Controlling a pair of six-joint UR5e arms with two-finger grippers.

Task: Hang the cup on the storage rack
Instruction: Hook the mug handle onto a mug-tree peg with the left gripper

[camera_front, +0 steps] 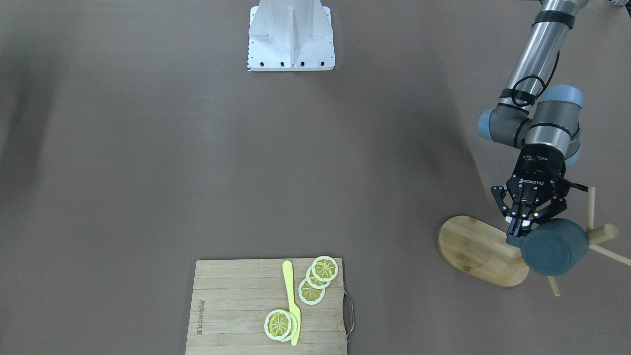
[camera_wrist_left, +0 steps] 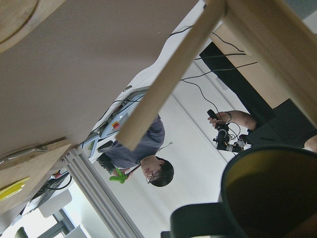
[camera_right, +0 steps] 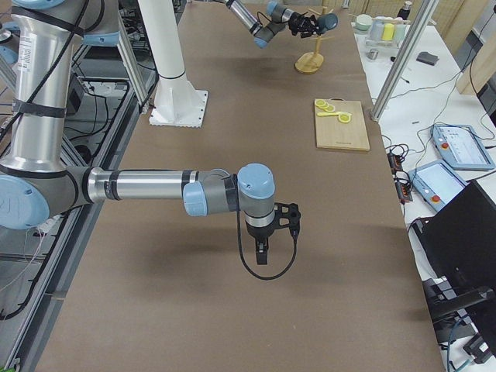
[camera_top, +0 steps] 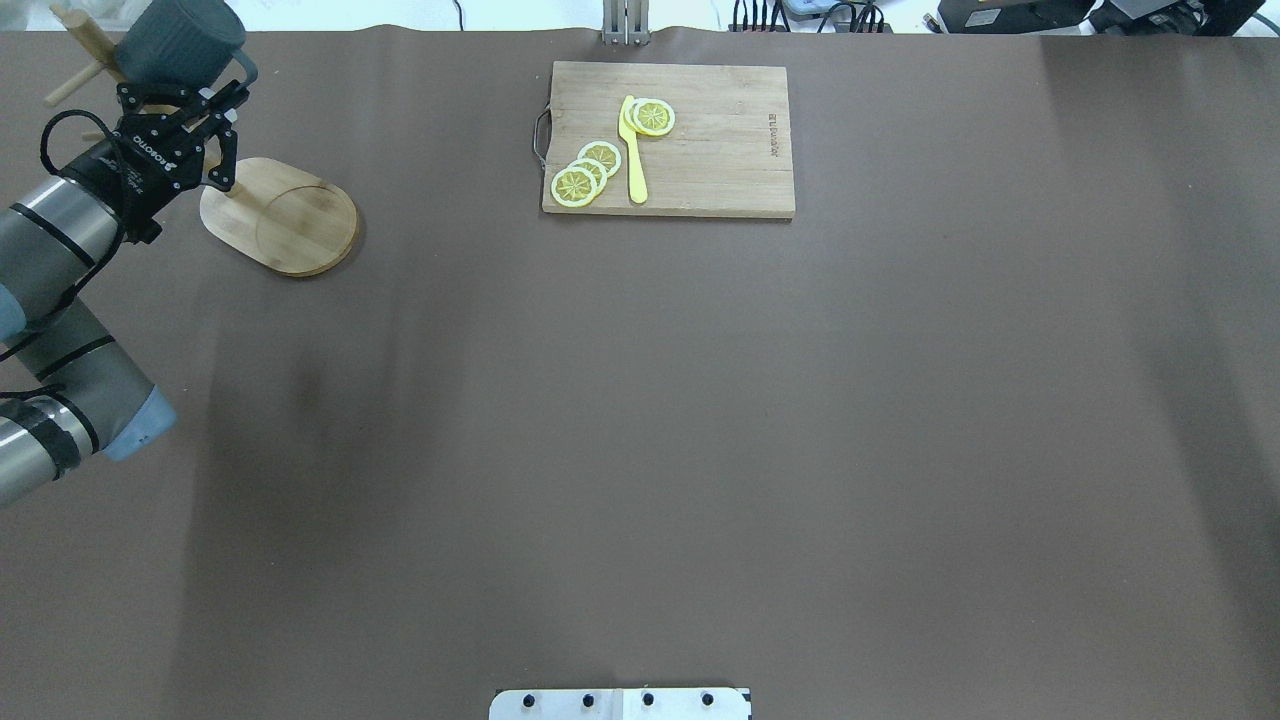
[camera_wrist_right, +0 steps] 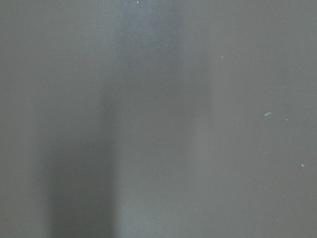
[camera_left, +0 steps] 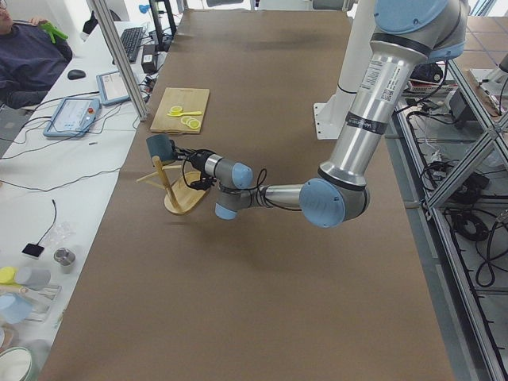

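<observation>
Cup (camera_front: 554, 249) was off the table (camera_top: 640, 400), up at the storage rack (camera_front: 473, 246). It lay on its side across the post (camera_front: 604, 232), flat bottom toward the front camera. Its mouth faced the left wrist cam, which saw the olive interior.

Overhead view: cup sat at 10 o'clock on the table, in the far-left corner. The rack's oval base was at 5 o'clock from the cup, just beside it.

Front view: pegs (camera_front: 590, 207) stuck out of the post at 12, 4 and 6 o'clock. The cup's handle (camera_front: 512, 240) was on its 9 o'clock side, right at the left gripper (camera_front: 518, 226), which sat at 11 o'clock of the cup. Its fingers (camera_front: 505, 206) looked drawn in narrow around the handle, but the overhead made them look wider. The handle was clamped.

Right gripper (camera_right: 262, 254) hung pointing down over the table, well apart from everything else. Only the right side view showed it, so its claw state could not be told. The right wrist cam gave only blurred brown surface.

Cutting board (camera_top: 668, 140) lay at 12 o'clock on the table in the overhead, by the far edge. Lemon slices (camera_top: 585, 172) overlapped at the board's 8 o'clock, with more at 11 o'clock. A yellow knife (camera_top: 633, 150) lay between the groups.
</observation>
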